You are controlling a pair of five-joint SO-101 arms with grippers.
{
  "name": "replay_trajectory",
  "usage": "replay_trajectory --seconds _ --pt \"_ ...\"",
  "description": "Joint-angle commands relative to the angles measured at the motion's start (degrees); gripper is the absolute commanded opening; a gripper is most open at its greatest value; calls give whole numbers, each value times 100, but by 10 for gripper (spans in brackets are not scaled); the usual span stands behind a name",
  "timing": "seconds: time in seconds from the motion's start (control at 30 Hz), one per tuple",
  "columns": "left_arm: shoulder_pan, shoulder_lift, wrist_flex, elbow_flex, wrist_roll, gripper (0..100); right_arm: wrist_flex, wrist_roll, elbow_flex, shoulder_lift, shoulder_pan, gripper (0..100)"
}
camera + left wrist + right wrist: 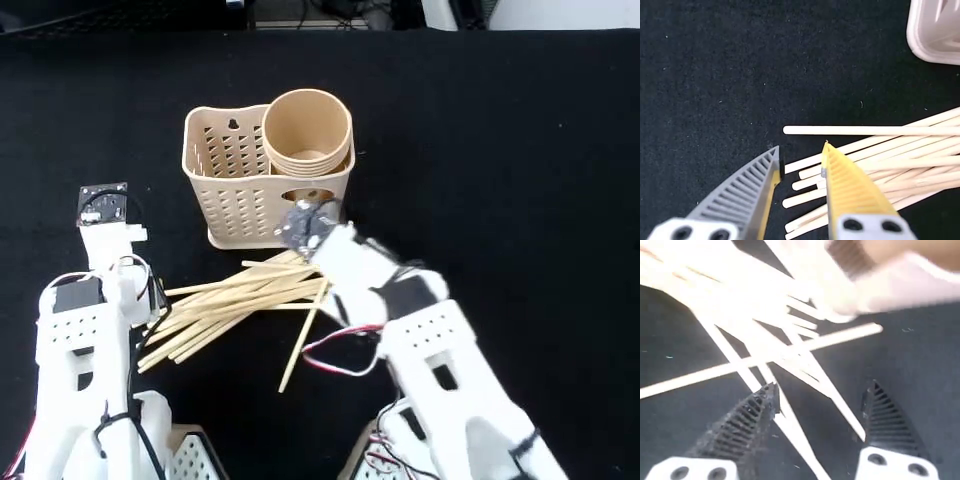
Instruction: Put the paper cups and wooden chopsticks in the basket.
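A cream perforated basket [228, 175] stands on the black table, with stacked paper cups [307, 130] in its right part. A loose pile of wooden chopsticks [235, 300] lies in front of the basket. My left gripper [800, 147] is open, low over the pile's left ends [805, 181], with a few stick ends between its fingers. My right gripper [823, 385] is open just above the pile's right part [765, 330], crossed sticks running between its fingers. The right arm [350, 265] reaches up to the basket's front wall, which shows blurred [900, 287] in the right wrist view.
One chopstick [303, 340] lies askew, angled toward the table's front between the two arms. A corner of the basket [935, 30] shows beyond the left gripper. Bare black table surrounds the basket on the left, right and back.
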Motion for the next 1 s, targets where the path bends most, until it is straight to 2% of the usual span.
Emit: replay_trajectory --seconds 0.0,0.1,0.4,0.6,0.97 --pt "-374 -114 -62 -189 53 151 -325 -299 -84 470 -457 279" --pt "-558 -114 -79 -189 53 151 -651 -378 -163 1015 -615 279" --pt "-558 -114 -105 -171 62 152 -1275 -800 -637 2545 -782 279" --pt "-558 -114 -114 -171 62 152 -712 -536 -637 2712 -580 279" --pt "-558 -114 -123 -189 70 152 659 255 -602 1560 615 279"
